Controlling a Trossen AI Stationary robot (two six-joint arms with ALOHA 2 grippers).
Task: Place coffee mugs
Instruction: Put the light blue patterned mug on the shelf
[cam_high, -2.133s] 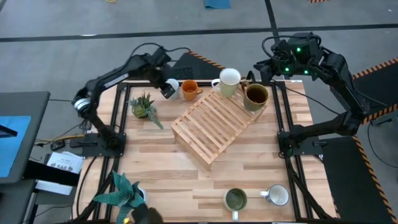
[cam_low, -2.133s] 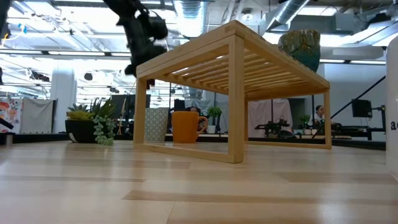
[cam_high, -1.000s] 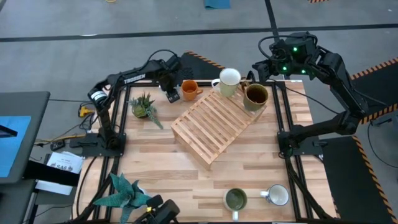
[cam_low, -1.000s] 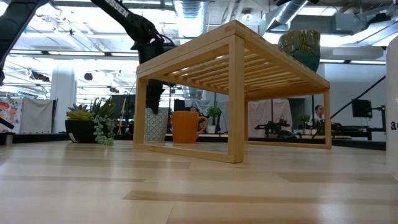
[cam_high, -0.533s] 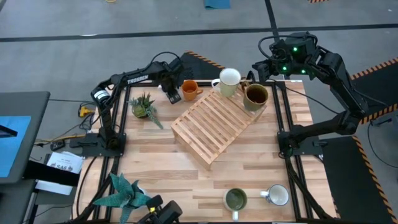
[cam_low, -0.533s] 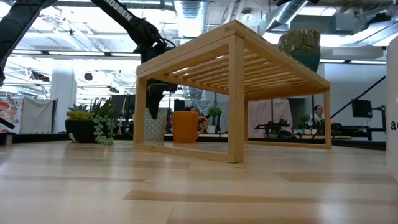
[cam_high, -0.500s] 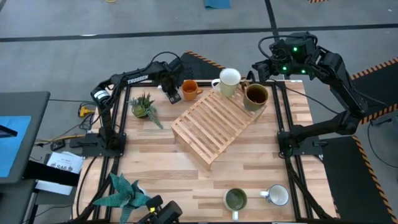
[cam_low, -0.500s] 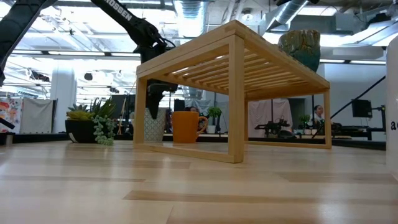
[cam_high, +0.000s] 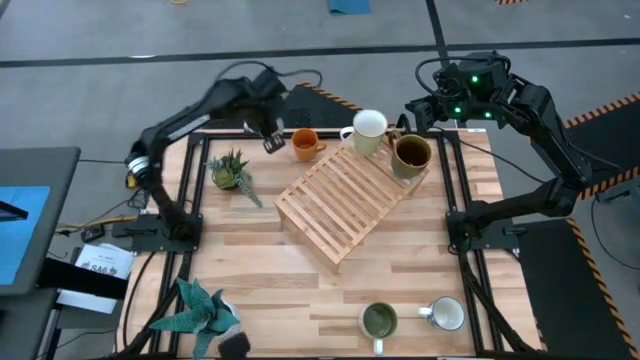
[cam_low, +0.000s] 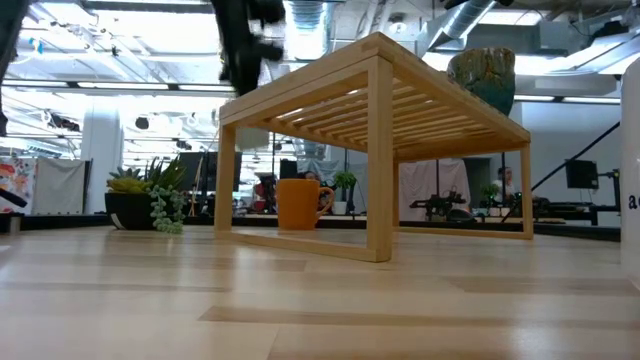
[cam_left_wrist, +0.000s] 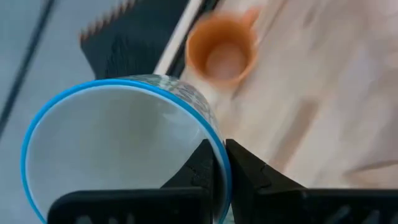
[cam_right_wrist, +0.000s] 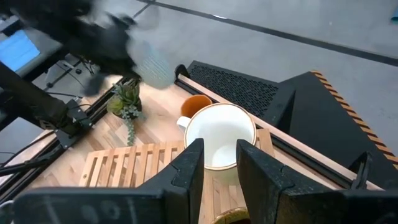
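Note:
My left gripper is shut on the white mug with the blue outside, held above the table's far left next to the orange mug. The orange mug stands on its base on the table beside the wooden slatted rack. The cream-white mug and the dark brown mug stand on the rack's far end. My right gripper is open above the cream-white mug and touches nothing. The green-inside mug and the pale mug stand near the front edge. My left gripper holds the blue-outside mug by its rim, one finger inside the mug and one outside. The fingers come from above, pointing down. The mug is upright, mouth up, and lifted clear of the table.
A small potted plant stands left of the rack, and a second one at the near left corner. In the low view the rack stands as a raised platform with the orange mug behind it. Bare wood lies between the rack and the front mugs.
My left gripper was part open at the blue-outside mug beside the orange mug. It has gone up fast with the mug, which is now lifted clear of the table. The orange mug has stayed in place.

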